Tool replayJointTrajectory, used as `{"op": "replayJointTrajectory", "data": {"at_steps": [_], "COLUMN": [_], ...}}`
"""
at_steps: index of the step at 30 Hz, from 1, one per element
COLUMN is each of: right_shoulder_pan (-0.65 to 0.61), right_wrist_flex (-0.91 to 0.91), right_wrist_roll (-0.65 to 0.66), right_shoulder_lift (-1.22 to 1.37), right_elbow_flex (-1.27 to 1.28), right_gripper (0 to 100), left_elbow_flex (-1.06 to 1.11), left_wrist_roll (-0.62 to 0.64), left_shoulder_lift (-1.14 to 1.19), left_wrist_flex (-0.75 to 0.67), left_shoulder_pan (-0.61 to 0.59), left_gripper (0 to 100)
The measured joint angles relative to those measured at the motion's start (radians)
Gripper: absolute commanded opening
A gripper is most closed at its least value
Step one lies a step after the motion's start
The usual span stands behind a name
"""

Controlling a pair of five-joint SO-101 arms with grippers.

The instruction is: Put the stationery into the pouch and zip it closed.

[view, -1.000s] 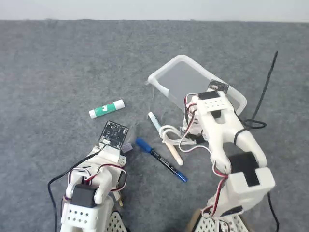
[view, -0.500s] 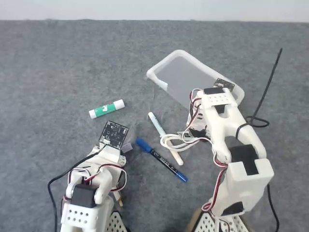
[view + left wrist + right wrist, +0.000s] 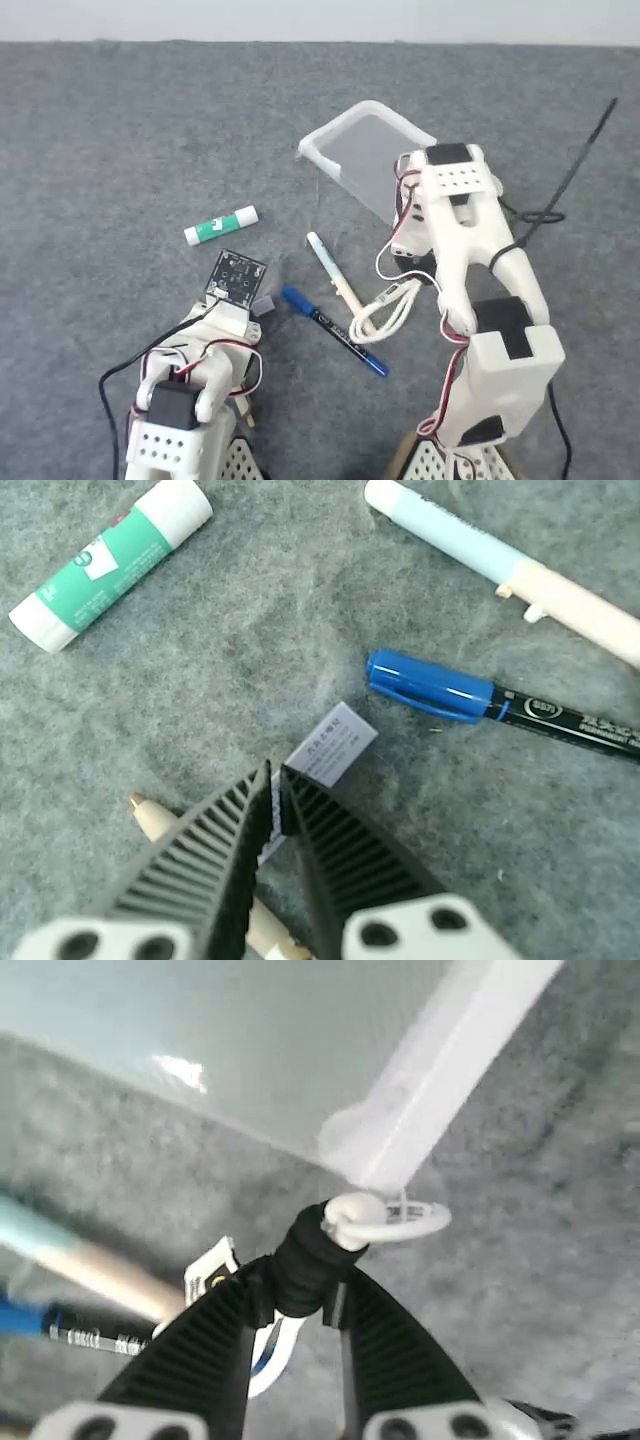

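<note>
High view: pouch (image 3: 362, 150) lies flat on the grey desk (image 3: 110, 130). My right arm (image 3: 470, 250) covers the pouch corner nearest my base. Light-blue pen (image 3: 328, 262) lies just beside the pouch, the blue marker (image 3: 333, 330) next out from it, and the eraser (image 3: 262, 304) further out again. Glue stick (image 3: 221, 226) is well apart from the pouch. All four are on the desk, outside the pouch. My left arm (image 3: 195, 385) sits farthest from the pouch, next to the eraser.

Left wrist view: left fingers (image 3: 277, 780) are closed with nothing visible between them. The tips are over one end of the eraser (image 3: 333, 744); can't tell if they touch it. Blue marker (image 3: 440, 688) is near the eraser and the glue stick (image 3: 110, 565) is well off it. A beige pencil (image 3: 152, 818) runs under my fingers.

Right wrist view: right fingers (image 3: 303, 1282) are clamped on the black zip pull (image 3: 308, 1252). Its white ring (image 3: 388, 1220) sits at the end of the pouch's white zip band (image 3: 450, 1060). Light-blue pen (image 3: 75, 1255) is just off the pouch's clear panel.
</note>
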Motion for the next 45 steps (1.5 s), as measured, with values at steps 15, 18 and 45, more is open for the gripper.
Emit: {"op": "replayJointTrajectory", "data": {"at_steps": [15, 18, 45], "right_shoulder_pan": [-0.181, -0.181, -0.117], "right_wrist_flex": [0.095, 0.095, -0.14], "right_wrist_roll": [0.365, 0.396, 0.744], "right_shoulder_lift": [-0.002, -0.06, -0.416], "right_elbow_flex": [-0.084, -0.081, 0.342], "right_gripper": [0.6, 0.6, 27.3], "left_elbow_flex": [0.0, 0.0, 0.0], "left_wrist_roll": [0.0, 0.0, 0.0], "left_shoulder_lift": [0.0, 0.0, 0.0], "left_wrist_flex": [0.0, 0.0, 0.0], "left_shoulder_pan": [0.0, 0.0, 0.0], "left_gripper": [1, 1, 1]}}
